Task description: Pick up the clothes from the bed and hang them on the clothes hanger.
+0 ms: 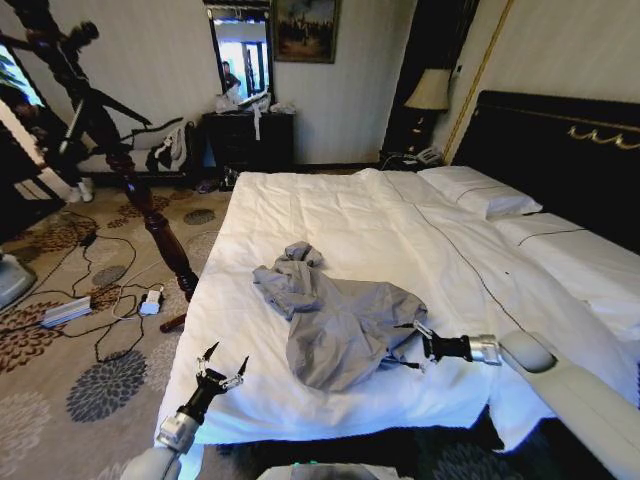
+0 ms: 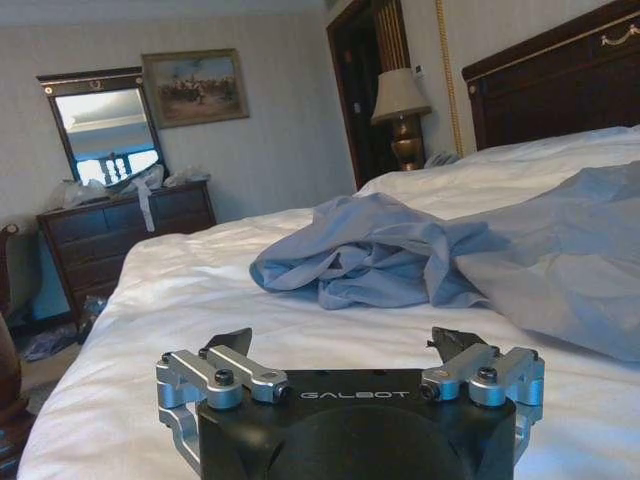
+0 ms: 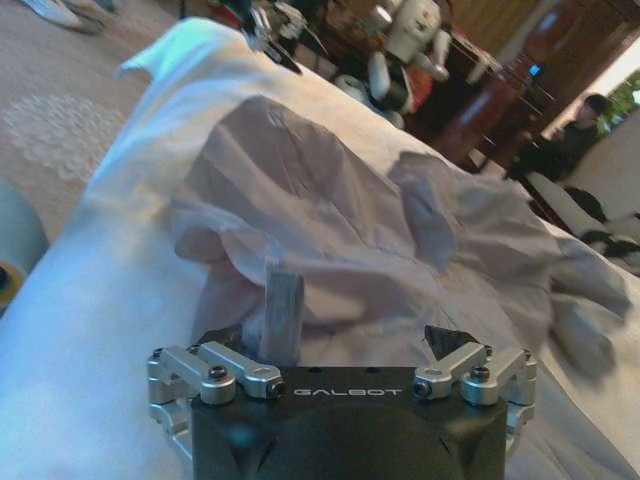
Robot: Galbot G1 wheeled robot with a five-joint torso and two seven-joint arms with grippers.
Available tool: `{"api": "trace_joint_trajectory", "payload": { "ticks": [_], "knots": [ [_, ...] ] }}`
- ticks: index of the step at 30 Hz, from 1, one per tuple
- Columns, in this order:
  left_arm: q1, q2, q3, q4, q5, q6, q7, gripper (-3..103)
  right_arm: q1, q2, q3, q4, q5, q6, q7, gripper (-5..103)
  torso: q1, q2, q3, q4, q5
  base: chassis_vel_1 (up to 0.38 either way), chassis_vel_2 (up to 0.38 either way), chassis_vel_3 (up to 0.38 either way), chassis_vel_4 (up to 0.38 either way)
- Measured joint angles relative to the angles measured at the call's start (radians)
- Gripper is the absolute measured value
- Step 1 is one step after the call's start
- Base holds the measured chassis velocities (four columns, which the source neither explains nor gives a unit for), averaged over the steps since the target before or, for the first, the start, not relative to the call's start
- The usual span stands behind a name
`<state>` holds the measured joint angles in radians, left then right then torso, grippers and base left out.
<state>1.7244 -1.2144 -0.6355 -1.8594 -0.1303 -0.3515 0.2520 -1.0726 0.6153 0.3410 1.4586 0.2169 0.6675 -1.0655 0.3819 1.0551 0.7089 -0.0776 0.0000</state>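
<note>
The clothes, a crumpled grey-blue shirt [image 1: 340, 320], lie on the white duvet of the bed [image 1: 330, 215], toward its near edge. My right gripper [image 1: 413, 346] is open at the shirt's right edge, fingertips against the fabric. In the right wrist view the shirt [image 3: 350, 220] spreads just ahead of the open right gripper [image 3: 338, 342], and a raised fold [image 3: 283, 310] stands between the fingers. My left gripper [image 1: 222, 368] hovers open over the bed's near left corner, apart from the shirt. In its wrist view the left gripper [image 2: 345, 348] faces the shirt [image 2: 400, 250]. The clothes hanger hangs on the wooden coat stand.
A tall dark reddish wooden coat stand [image 1: 130, 175] rises from the carpet left of the bed, with cables and a power strip [image 1: 150, 303] at its foot. A dark dresser with a mirror [image 1: 250, 135] stands at the far wall. Pillows [image 1: 480, 190] and the black headboard [image 1: 560, 150] lie right.
</note>
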Motion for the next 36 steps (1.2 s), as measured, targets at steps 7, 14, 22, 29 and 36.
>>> {"api": "trace_joint_trajectory", "payload": {
  "ticks": [7, 14, 22, 29, 36],
  "knots": [
    [-0.008, 0.006, -0.005, 0.012, -0.011, 0.001, 0.0, 100, 0.014, 0.011, -0.018, -0.008, 0.002, 0.008, -0.118, 72, 0.0, 0.0, 0.0, -0.0006, 0.0, 0.0, 0.0, 0.0, 0.0],
    [-0.018, 0.002, 0.003, 0.023, -0.009, 0.002, 0.002, 100, 0.004, 0.019, -0.003, -0.004, 0.002, 0.025, -0.127, 50, 0.0, 0.0, 0.0, -0.0004, -0.0001, 0.0, 0.0, 0.0, 0.0],
    [-0.022, -0.001, 0.008, 0.025, -0.005, 0.003, 0.002, 100, -0.006, 0.025, 0.005, -0.006, 0.027, 0.039, -0.119, 18, 0.0, 0.0, 0.0, -0.0004, 0.0, 0.0, 0.0, 0.0, 0.0],
    [-0.019, 0.002, 0.004, 0.02, -0.007, 0.002, 0.003, 100, -0.059, -0.003, 0.029, 0.038, 0.137, 0.028, -0.095, 1, 0.0, 0.0, 0.0, -0.0002, 0.0002, 0.0, 0.0, 0.0, 0.0],
    [-0.021, 0.036, 0.003, -0.024, -0.055, 0.011, 0.01, 100, -0.184, -0.124, 0.039, 0.34, 0.576, -0.106, 0.165, 0, 0.0, 0.0, 0.0, -0.0002, -0.0003, 0.0, 0.0, 0.0, 0.0]
  ]
}}
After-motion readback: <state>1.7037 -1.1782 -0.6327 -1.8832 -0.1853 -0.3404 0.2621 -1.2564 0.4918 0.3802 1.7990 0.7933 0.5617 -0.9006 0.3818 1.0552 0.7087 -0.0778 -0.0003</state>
